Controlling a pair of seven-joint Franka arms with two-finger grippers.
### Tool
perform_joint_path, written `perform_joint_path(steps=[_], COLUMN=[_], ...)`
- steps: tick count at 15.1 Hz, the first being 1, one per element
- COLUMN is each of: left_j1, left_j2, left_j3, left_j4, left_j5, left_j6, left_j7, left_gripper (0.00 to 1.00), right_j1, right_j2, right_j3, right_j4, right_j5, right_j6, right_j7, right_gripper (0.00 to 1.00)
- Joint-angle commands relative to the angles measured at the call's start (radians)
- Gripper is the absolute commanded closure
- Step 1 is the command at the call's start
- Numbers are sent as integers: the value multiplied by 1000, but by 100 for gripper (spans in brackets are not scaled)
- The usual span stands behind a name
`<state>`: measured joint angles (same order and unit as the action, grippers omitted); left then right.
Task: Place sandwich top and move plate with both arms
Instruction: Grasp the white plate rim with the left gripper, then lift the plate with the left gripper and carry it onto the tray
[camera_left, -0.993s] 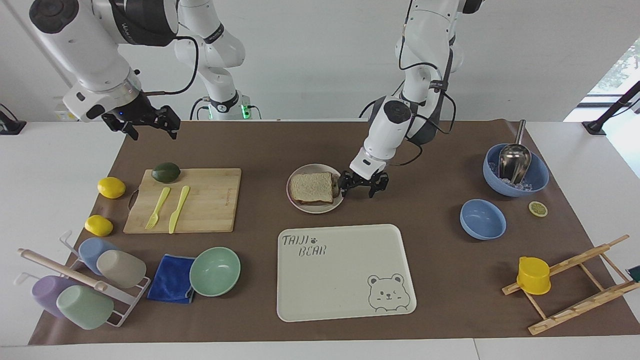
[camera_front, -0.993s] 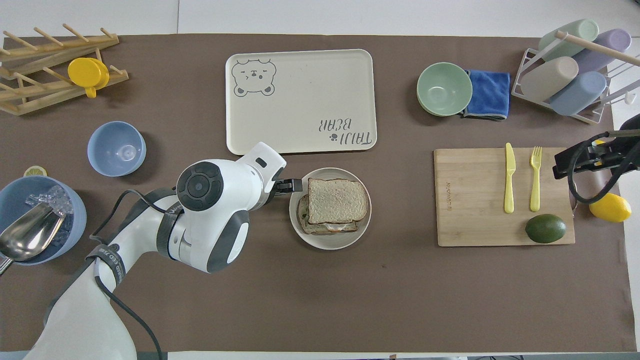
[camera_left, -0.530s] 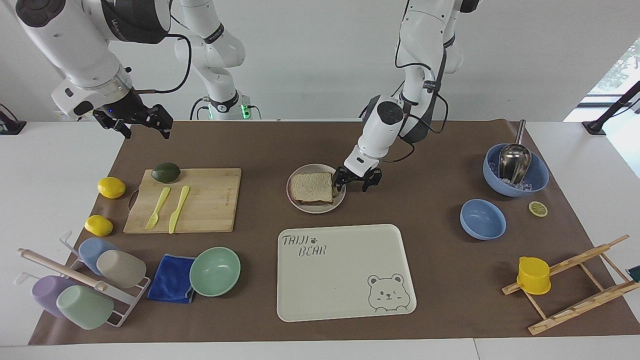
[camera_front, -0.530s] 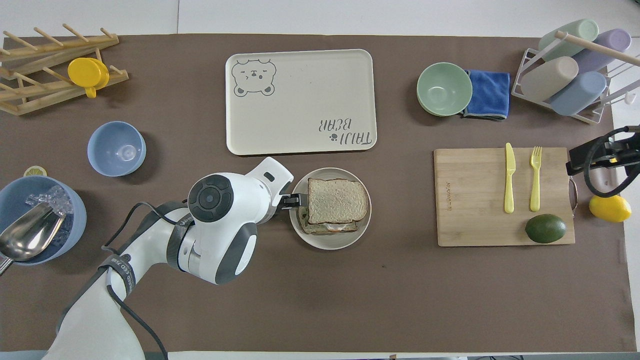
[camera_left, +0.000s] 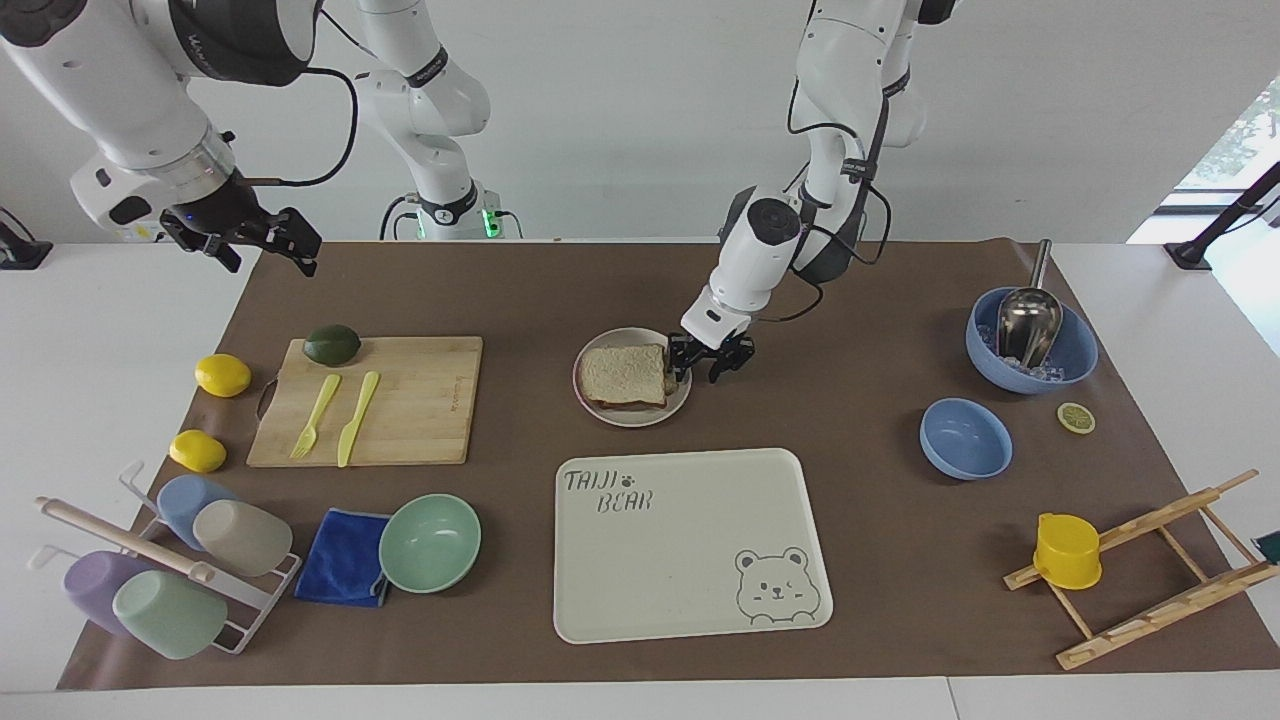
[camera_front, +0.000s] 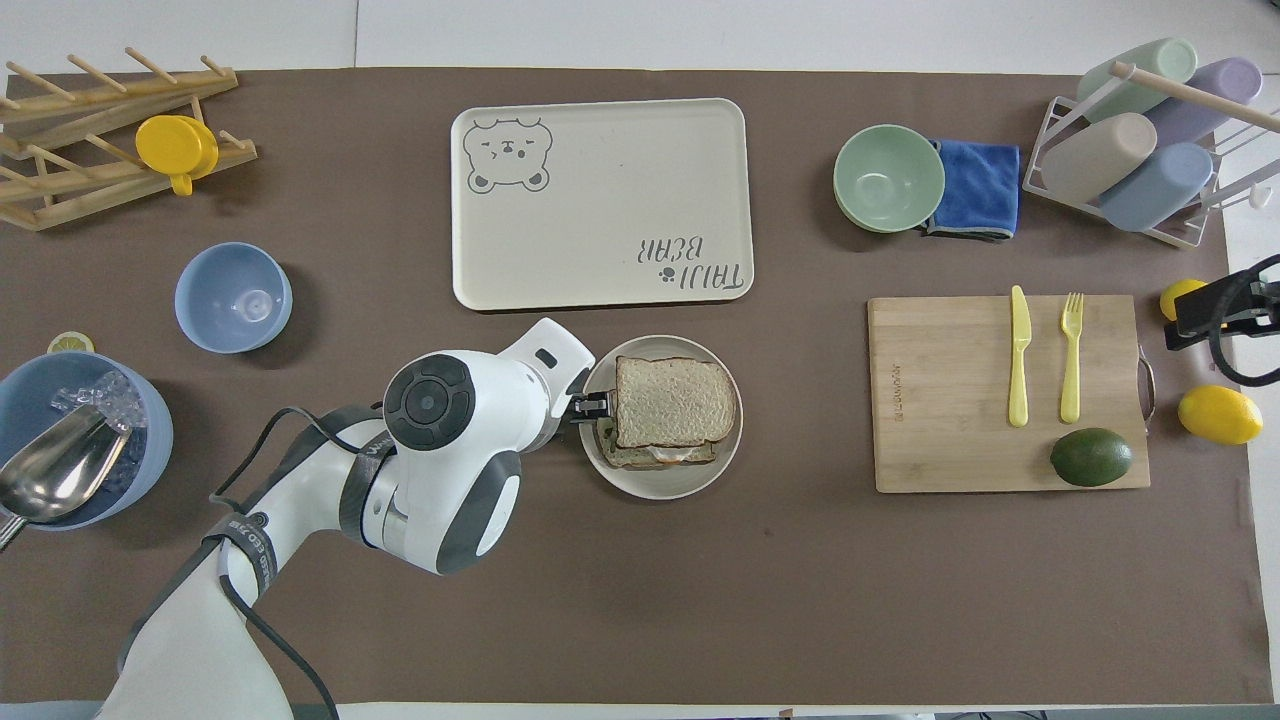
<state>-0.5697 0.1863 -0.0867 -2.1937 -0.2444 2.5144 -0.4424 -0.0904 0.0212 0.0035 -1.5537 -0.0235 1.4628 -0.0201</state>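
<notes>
In the facing view, the left gripper (camera_left: 703, 365) had crept from beside the plate (camera_left: 632, 415) onto its rim at the left arm's end, low over it. Its fingers had drawn in there, apparently pinching the rim, though whether they truly gripped could not be told. The sandwich top (camera_left: 624, 372) lay flat on the stack on the plate, so the placing looked done and the plate move was starting. The right gripper (camera_left: 250, 239) had drifted outward off the brown mat, fingers apart, holding nothing.

In the overhead view, the left gripper (camera_front: 592, 405) had slid in to meet the plate (camera_front: 660, 486) edge beside the sandwich top (camera_front: 674, 402). The right gripper (camera_front: 1215, 312) had pulled back over the desk edge near a lemon (camera_front: 1219, 414).
</notes>
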Motion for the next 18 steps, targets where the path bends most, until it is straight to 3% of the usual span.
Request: perform_joint_path(steps=[1,5,6,14,18], left_j1=[-15,-15,-15,-2,40], left_j2=[-31,-30,-31,-30,-76], left_j3=[12,12,12,13,13], left_j4=[-35,-35,-35,-26,9], left_j5=[-18,-18,-18,-47,-82], left_j6=[17,15,14,0,-58], left_j7=[-5,-7,-7,-10,-2], left_gripper=[76,98,100,100,100], right_j1=[23,-6,-9,-5,-5], right_j2=[-14,-18,-21,-21,-23], right_j3=[-8,-8,-8,-7,-7], right_j4=[-6,-11,-17,-17,-17], right_j5=[7,17,17,17,17], right_j6=[19,11,8,8,10], right_j7=[12,14,12,12,12], right_gripper=[0,0,0,0,0])
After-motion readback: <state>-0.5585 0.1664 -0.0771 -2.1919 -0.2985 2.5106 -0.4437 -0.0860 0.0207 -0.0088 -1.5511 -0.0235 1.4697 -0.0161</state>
